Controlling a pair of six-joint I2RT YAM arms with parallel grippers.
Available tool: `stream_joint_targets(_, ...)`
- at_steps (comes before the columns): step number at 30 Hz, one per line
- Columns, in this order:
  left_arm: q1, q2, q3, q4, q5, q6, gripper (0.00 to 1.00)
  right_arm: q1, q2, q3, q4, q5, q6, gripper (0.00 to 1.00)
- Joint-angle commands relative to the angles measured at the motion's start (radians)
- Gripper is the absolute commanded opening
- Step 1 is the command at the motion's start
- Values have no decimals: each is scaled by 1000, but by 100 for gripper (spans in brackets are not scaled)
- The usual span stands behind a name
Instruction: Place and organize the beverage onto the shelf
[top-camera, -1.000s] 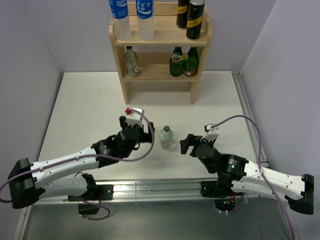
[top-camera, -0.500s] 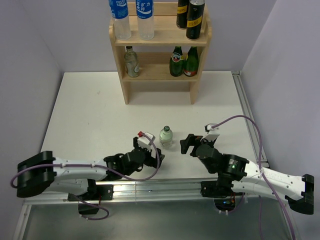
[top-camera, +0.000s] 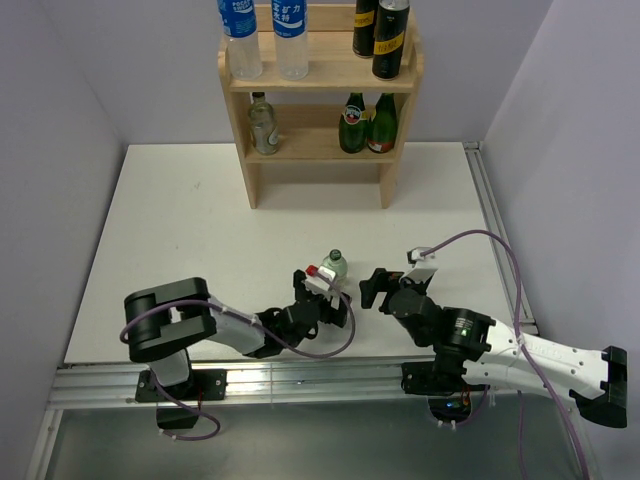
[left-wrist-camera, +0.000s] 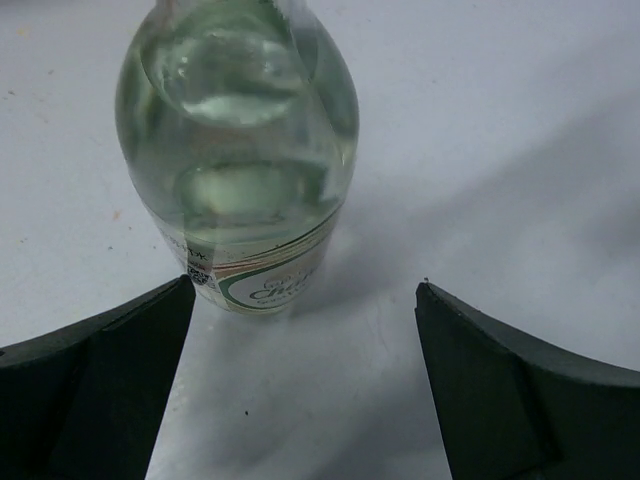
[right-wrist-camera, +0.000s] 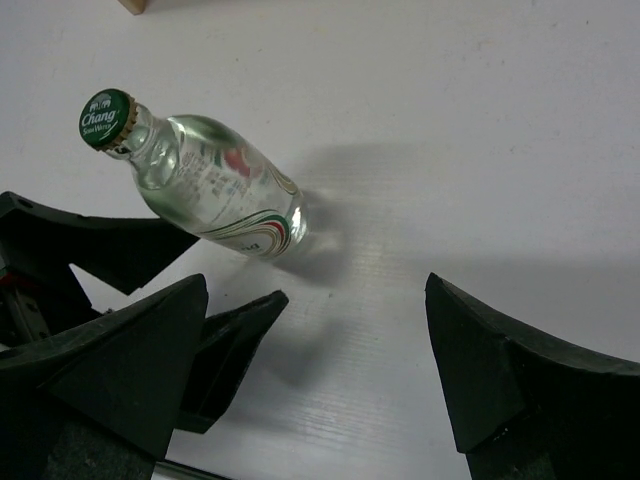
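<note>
My left claw (left-wrist-camera: 305, 300) is spread wide, low over the table (top-camera: 180, 220). A short clear bottle (left-wrist-camera: 240, 150) with a green cap stands upright just ahead of the gap. One fingertip (left-wrist-camera: 175, 300) is right beside its label, but I cannot tell if they touch. My right claw (right-wrist-camera: 318, 285) is also spread and empty, just right of the bottle, facing it. Farther back, the shelf (top-camera: 320, 84) carries two water bottles (top-camera: 243, 40) and two cans (top-camera: 391, 45) on top. Below are another clear bottle (top-camera: 263, 125) and two dark green bottles (top-camera: 352, 125).
</note>
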Motion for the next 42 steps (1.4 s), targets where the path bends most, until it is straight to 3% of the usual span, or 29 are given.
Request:
stream_joint_targets(1,4,58,36,219,-103,55,99,8,11,8,26,25,7,96)
stream_joint_targets(16,85,283,165,380,-160,153,93,6,35,13,32,13,-3,97)
stream_joint_targets(22,107,290,229,310,-168,150,65,6,34,13,32,15,-3,96)
stream_joint_targets(24,118,283,228,302,-163,152,30,8,31,11,32,15,-3,96)
stream_joint_targets(26,121,254,217,293,-185,153,10,6,24,11,32,16,-3,96)
stream_joint_targets(28,122,207,216,238,-217,149,0,6,21,10,34,16,-2,96)
stream_joint_targets(33,141,31,283,-26,-274,154,0,8,14,7,35,16,-3,96)
stream_joint_targets(38,252,-77,496,-370,-179,166,0,8,-8,1,37,16,-3,96)
stream_joint_targets(42,348,-85,685,-482,-124,210,0,8,-20,-4,38,16,-5,96)
